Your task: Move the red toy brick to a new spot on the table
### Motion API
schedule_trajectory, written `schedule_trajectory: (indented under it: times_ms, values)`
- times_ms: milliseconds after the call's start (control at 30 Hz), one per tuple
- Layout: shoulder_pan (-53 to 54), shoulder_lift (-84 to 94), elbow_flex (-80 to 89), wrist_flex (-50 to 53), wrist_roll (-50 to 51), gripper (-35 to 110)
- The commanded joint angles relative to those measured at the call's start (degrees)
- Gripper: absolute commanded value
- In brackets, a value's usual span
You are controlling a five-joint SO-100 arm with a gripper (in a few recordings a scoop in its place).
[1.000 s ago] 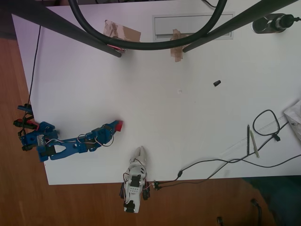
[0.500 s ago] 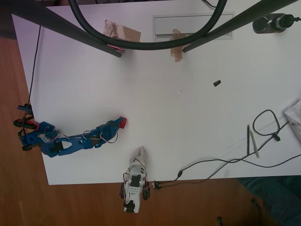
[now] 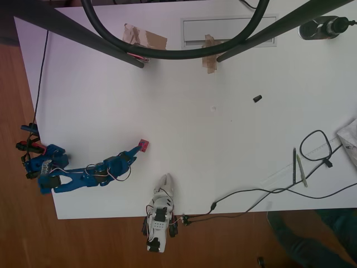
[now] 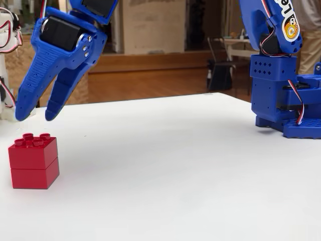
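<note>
The red toy brick (image 4: 33, 161) stands studs-up on the white table (image 4: 165, 165), free of the gripper. In the overhead view the red toy brick (image 3: 143, 146) lies just past the blue arm's tip, left of the table's (image 3: 184, 139) middle. My blue gripper (image 4: 36, 114) hangs just above the brick in the fixed view, open, fingers slightly apart, with nothing between them. From overhead the gripper (image 3: 134, 149) points up-right at the brick from the arm's base at the left edge.
A white arm (image 3: 160, 215) sits at the table's lower edge. A small black object (image 3: 257, 99) lies right of centre. Cables and pens (image 3: 298, 167) lie at the lower right. Black bars and a hose cross the top. The blue base (image 4: 286, 95) stands at the right.
The gripper has let go of the red brick and risen straight up; the brick now rests on the table by itself.
</note>
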State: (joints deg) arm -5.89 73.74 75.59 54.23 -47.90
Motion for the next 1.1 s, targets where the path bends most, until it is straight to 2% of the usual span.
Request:
schedule_trajectory:
  times_ms: [0,100,233,400,533,600,733,1067]
  values:
    - [1.67,26.46,21.97,-4.39,-4.31,13]
    - [2.02,44.47,44.82,-5.80,-14.24,1]
    - [2.20,67.32,69.79,-3.16,-26.89,0]
    - [4.13,90.97,89.38,4.92,-37.09,0]
    - [6.68,106.79,100.11,16.61,-45.18,0]
    - [7.56,112.15,103.80,18.02,-41.31,0]
    - [8.88,117.42,107.14,18.02,-41.66,0]
    - [8.35,117.51,108.98,15.38,-39.29,2]
